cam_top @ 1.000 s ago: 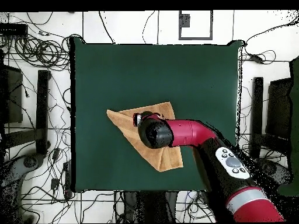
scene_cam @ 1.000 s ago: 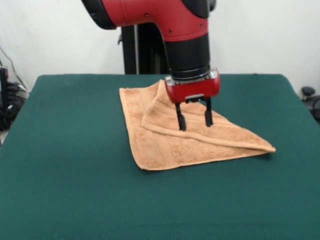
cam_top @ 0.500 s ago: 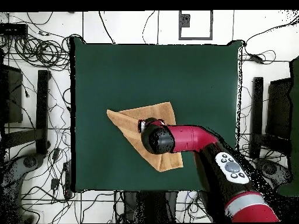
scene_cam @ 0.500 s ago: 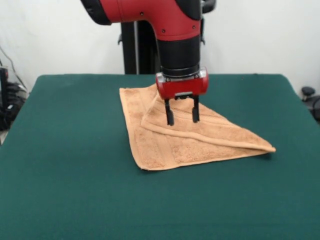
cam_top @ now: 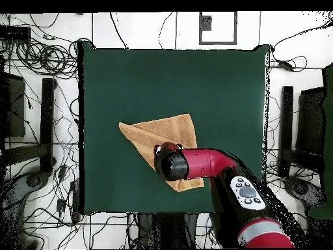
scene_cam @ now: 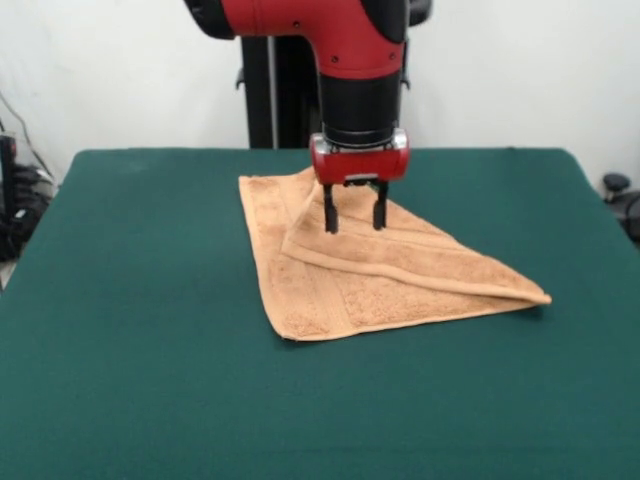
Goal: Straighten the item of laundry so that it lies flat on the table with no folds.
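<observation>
The item of laundry (scene_cam: 370,275), a tan-orange terry towel, lies on the green table (scene_cam: 150,380), folded over on a diagonal. One corner points right, and a folded flap lies over the lower layer. In the overhead view the towel (cam_top: 156,133) lies left of centre, and the arm covers part of it. My gripper (scene_cam: 352,222) hangs open just above the upper part of the folded flap, near the towel's far edge. Nothing is between its two black fingers (scene_cam: 329,215). In the overhead view the arm's head hides the gripper.
The red arm (cam_top: 208,163) comes in from the bottom right of the overhead view and crosses the table's edge. Cables and stands lie on the floor around the table (cam_top: 214,84).
The gripper has moved toward the table's far side and slightly left in the front view, from over the flap's middle to its upper part. It has stayed open. The towel has not moved.
</observation>
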Motion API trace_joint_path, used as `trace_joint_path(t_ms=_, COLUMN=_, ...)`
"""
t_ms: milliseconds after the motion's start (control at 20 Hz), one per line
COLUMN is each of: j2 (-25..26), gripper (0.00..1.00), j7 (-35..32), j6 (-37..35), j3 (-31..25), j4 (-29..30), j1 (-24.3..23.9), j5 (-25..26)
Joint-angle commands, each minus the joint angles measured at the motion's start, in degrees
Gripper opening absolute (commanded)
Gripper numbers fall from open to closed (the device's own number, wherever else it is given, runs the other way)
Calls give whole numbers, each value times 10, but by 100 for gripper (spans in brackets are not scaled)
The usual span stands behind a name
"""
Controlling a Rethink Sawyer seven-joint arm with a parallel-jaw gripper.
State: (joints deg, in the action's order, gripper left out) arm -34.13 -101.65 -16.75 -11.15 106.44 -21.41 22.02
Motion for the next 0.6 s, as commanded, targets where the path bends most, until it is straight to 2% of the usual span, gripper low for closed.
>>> trace_joint_path(t_ms=50, j2=25, gripper=100, j7=-91, j6=21, j3=27, j4=13, j1=16, j5=-2)
trace_joint_path(t_ms=600, j2=66, gripper=100, j7=-15, j6=-17, j3=-12, j4=-66, j1=-30, j5=5)
